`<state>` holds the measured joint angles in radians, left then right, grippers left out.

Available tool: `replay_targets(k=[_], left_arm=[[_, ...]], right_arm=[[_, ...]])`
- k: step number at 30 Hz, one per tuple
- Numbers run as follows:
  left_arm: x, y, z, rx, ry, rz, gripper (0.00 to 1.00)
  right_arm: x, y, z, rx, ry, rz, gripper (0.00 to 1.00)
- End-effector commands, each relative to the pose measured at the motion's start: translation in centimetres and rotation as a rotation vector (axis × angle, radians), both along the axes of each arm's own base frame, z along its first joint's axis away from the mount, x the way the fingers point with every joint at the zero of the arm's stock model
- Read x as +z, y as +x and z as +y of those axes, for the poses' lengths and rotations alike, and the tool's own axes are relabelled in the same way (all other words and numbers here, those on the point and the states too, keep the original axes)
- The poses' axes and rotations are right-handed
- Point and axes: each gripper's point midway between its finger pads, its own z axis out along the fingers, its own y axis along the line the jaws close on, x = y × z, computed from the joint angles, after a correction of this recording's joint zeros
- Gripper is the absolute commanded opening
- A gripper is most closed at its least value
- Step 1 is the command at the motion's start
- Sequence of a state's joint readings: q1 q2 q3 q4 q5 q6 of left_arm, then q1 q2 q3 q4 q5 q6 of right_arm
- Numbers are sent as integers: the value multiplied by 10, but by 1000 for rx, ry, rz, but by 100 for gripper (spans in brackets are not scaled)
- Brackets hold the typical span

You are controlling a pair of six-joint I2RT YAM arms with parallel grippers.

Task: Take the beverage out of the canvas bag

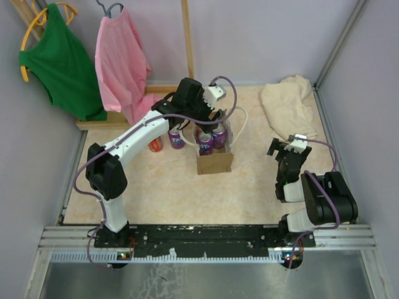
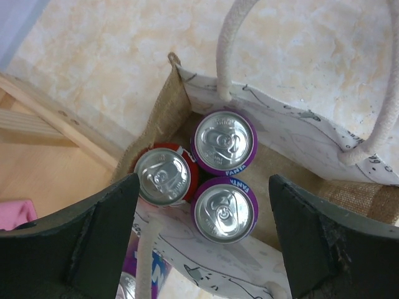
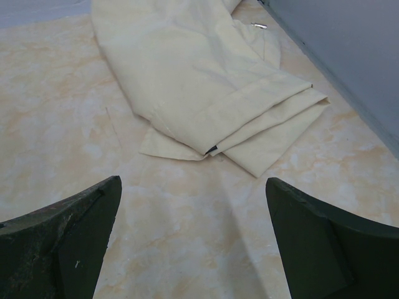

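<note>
The canvas bag (image 1: 215, 162) stands upright mid-table, tan with white rope handles (image 2: 227, 50). Inside the bag (image 2: 299, 134) three beverage cans stand upright: a red one (image 2: 163, 177) and two purple Fanta cans (image 2: 224, 142) (image 2: 224, 209). Two purple tops (image 1: 206, 141) show from above. My left gripper (image 1: 201, 124) hovers over the bag's mouth. In its wrist view it (image 2: 202, 249) is open, its fingers wide on either side of the near purple can and touching nothing. My right gripper (image 1: 283, 148) (image 3: 193, 249) is open over bare table at the right.
Outside the bag, to its left, stand a purple can (image 1: 176, 138) and a red-orange can (image 1: 156, 144). A cream cloth heap (image 1: 288, 106) (image 3: 206, 75) lies at the back right. Green and pink shirts (image 1: 118, 62) hang over a wooden rail at the back left.
</note>
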<state>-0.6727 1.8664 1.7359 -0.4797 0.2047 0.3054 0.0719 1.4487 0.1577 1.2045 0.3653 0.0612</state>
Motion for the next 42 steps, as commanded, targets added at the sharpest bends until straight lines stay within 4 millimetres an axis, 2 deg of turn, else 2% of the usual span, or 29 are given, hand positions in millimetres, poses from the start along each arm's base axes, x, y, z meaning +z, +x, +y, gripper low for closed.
replay_targets(k=[1, 5, 12, 27, 37, 42], left_arm=[[-31, -7, 10, 65, 74, 114, 90], [-48, -9, 19, 116, 133, 152, 89], [-63, -14, 26, 169, 189, 193, 90], [-71, -39, 27, 202, 261, 260, 83], [-82, -35, 22, 202, 274, 275, 85], [-87, -36, 21, 196, 278, 284, 83]], right_arm=[[14, 5, 0, -9, -9, -49, 99], [14, 5, 0, -9, -10, -48, 99], [14, 5, 0, -9, -8, -50, 99], [14, 5, 0, -10, -9, -50, 99], [14, 5, 0, -10, -8, -51, 99], [13, 5, 0, -9, -9, -48, 99]])
